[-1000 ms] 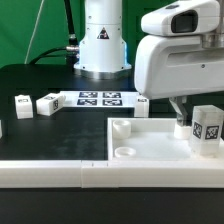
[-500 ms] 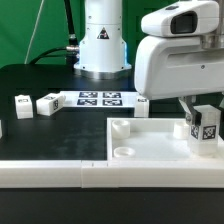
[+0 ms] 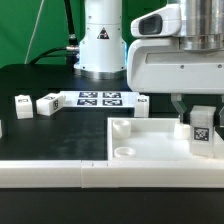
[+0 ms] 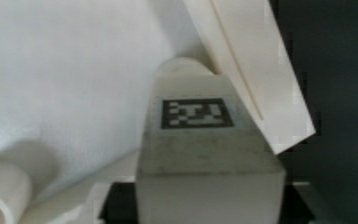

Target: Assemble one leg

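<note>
You're mid-insert: gripper [image 3: 200, 112] is clamped on the leg [image 3: 203, 128], upright at the square part's [image 3: 155, 142] corner on the exterior view's right (hole itself hidden), so next, I'd judge, twist it to screw it in.

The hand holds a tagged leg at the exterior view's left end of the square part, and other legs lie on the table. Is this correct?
Not quite: the exterior view shows the hand holding the leg at the right end of the square part, not the left. The other legs do lie on the table.
</note>
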Robot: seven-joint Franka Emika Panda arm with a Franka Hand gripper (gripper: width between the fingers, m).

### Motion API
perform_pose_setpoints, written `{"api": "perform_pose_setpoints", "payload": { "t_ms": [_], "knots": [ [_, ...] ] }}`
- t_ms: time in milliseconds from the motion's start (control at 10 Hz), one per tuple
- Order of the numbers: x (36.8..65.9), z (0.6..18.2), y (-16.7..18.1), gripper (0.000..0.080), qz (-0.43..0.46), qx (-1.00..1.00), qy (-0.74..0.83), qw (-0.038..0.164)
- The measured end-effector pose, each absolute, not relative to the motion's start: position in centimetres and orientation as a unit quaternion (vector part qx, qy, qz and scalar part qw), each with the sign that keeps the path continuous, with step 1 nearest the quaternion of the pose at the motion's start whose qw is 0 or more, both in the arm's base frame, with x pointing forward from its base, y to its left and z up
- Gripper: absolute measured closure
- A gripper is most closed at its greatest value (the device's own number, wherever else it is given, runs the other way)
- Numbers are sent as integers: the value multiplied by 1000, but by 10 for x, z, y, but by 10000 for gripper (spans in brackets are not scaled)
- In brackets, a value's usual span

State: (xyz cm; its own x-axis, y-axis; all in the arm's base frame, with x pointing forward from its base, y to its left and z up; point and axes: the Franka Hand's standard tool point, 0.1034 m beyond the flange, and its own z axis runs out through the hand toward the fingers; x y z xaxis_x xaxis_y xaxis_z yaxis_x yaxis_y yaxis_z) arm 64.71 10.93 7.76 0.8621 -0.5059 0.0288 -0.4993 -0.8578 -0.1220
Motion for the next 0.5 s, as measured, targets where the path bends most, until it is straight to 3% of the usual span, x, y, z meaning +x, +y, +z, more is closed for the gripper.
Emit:
{"api": "perform_pose_setpoints", "payload": {
  "t_ms": [200, 500],
  "knots": [
    [646, 77, 108, 507, -30, -933, 353, 59],
    [646, 77, 108, 505, -31, -930, 361, 59]
  ]
}}
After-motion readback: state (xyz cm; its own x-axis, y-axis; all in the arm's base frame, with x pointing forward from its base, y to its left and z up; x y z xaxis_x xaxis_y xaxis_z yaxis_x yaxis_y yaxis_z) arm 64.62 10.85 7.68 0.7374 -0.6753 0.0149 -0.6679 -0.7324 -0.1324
